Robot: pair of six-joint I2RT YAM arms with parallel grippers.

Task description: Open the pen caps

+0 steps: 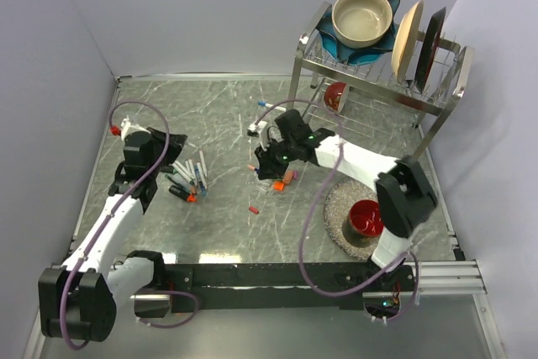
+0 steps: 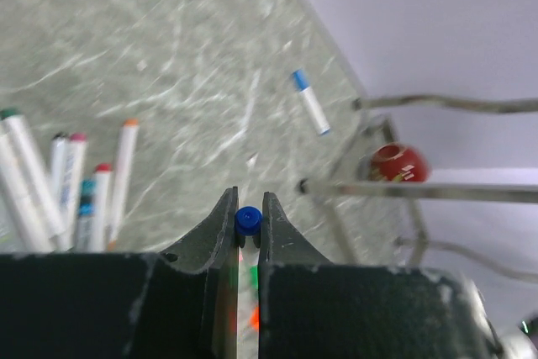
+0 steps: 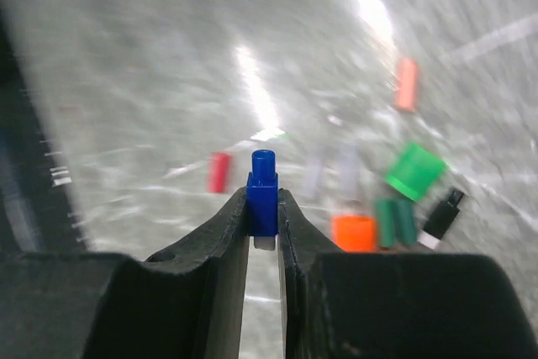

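Both arms outstretched, fingers around blue caps

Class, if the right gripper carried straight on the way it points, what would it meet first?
Probably bare tabletop; the red cap lies just left of that line. Depth is unclear.

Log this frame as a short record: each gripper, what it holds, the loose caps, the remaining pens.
left gripper: shut on a small blue piece; cap or pen end, unclear
right gripper: shut on a blue cap
loose caps: red, orange, green and black, lying near the right gripper
pens: pile beside the left arm, several with coloured caps on
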